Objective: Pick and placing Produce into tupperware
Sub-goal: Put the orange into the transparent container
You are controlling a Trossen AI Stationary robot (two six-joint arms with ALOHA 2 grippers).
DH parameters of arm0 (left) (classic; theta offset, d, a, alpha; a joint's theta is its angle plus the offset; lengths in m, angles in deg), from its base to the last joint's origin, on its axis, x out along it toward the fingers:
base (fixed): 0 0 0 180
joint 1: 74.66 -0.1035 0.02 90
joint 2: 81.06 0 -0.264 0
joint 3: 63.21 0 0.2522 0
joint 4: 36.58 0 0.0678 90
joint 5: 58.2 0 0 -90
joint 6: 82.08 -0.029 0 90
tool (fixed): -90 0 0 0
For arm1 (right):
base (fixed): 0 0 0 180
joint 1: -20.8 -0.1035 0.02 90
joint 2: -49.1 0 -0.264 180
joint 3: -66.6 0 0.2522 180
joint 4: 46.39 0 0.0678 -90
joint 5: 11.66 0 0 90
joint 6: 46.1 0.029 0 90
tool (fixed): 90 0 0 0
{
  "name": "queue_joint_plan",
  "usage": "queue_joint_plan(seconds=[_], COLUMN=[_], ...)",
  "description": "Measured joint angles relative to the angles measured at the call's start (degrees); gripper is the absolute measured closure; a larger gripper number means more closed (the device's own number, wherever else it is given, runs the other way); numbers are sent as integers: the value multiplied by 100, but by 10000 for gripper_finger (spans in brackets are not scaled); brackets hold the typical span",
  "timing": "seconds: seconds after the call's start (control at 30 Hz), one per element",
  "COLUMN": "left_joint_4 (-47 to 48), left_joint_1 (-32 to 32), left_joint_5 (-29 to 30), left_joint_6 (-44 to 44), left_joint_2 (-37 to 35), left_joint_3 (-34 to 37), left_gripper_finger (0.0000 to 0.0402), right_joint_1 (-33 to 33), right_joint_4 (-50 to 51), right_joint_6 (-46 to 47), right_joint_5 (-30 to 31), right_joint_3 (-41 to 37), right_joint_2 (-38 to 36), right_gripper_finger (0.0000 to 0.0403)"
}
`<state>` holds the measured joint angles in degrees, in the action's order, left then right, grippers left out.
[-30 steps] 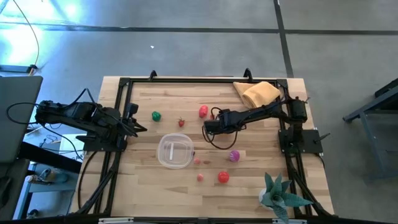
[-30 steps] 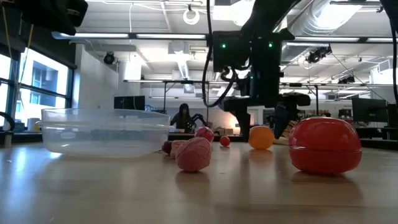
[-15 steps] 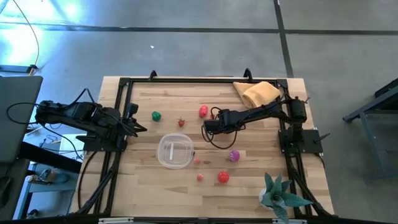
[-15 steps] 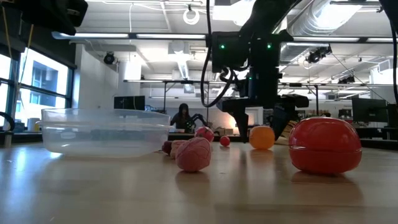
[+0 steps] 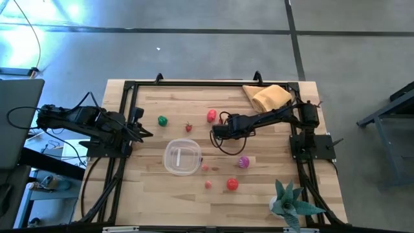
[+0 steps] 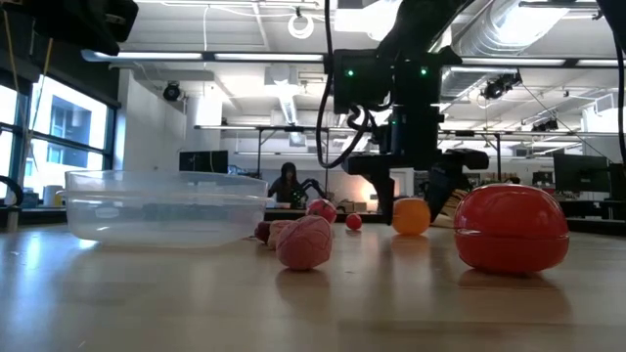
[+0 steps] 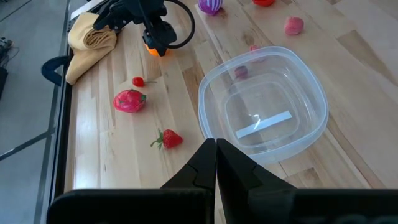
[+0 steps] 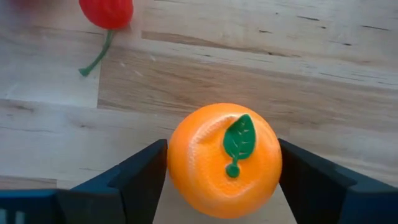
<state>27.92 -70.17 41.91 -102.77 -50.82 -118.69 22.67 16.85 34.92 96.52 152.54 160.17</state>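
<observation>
My right gripper (image 8: 224,163) stands over an orange toy orange with a green leaf (image 8: 224,160), in the middle of the table. One finger is on each side of it. The orange (image 6: 411,217) rests on the wood. The clear round tupperware (image 5: 182,157) sits nearer the front, with nothing in it. Scattered produce lies on the table: a red fruit (image 5: 211,116), a strawberry (image 5: 189,127), a green one (image 5: 162,120), a purple one (image 5: 243,162) and a red tomato (image 5: 232,184). My left gripper (image 7: 215,149) waits shut at the left edge. My right gripper has the orange pinched between its two fingers, which meet the fruit's two opposite sides (image 8: 173,163). The fingers come from above, pointing steeply down. The orange sits leaf up, with its underside on the table.
A tan cloth (image 5: 267,97) lies at the far right corner and a teal spiky plant (image 5: 290,200) at the near right corner. A cherry (image 8: 107,12) lies just beyond the orange. Two small pink pieces (image 5: 207,176) lie right of the tupperware. A person sits in the room behind.
My right gripper's fingers have drawn in against the orange's sides. The arm has stayed over the same spot, and the orange has not left the table.
</observation>
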Motion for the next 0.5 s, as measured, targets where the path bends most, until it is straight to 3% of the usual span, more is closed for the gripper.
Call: queue_joint_plan(seconds=[0.23, 0.5], left_joint_4=[0, -2], left_joint_1=[0, 1], left_joint_5=[1, 1], left_joint_6=[0, 0], left_joint_2=[0, 0], left_joint_3=[1, 0], left_gripper_finger=[399, 399], right_joint_1=[-1, -3], right_joint_4=[-2, 4], right_joint_6=[0, -30], right_joint_5=[35, 138], right_joint_3=[0, 0], right_joint_2=[-4, -23], right_gripper_finger=[160, 163])
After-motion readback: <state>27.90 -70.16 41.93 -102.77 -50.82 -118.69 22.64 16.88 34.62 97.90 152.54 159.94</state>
